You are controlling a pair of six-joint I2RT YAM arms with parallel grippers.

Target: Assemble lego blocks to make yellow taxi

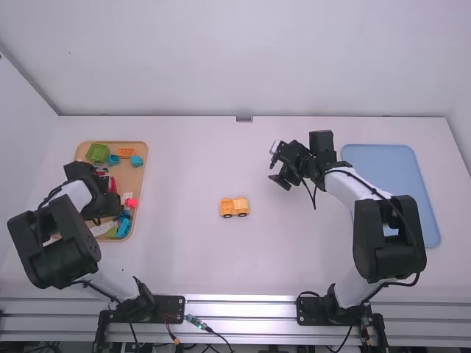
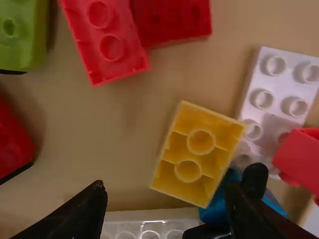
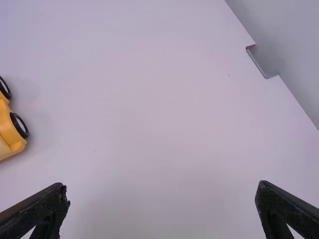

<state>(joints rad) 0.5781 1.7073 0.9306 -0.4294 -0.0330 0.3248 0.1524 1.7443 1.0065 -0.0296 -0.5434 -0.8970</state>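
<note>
My left gripper (image 1: 103, 209) is low over the wooden tray on the left. In the left wrist view my left gripper (image 2: 169, 199) stands open, its fingers on either side of a yellow brick (image 2: 200, 142) that lies upside down with its hollow side up. The orange-yellow taxi base (image 1: 235, 207) with black wheels is on the table near the middle; part of the taxi base (image 3: 11, 127) shows in the right wrist view. My right gripper (image 1: 278, 166) is above the table, right of and beyond the base. In its wrist view the right gripper (image 3: 162, 206) is open and holds nothing.
The tray (image 1: 138, 180) holds a green block (image 1: 97, 152), an orange brick (image 1: 126, 152), red bricks (image 2: 109, 45), a white brick (image 2: 274, 89) and several blue pieces. A blue tray (image 1: 390, 158) lies on the right, partly under the right arm. A wall stands behind the table.
</note>
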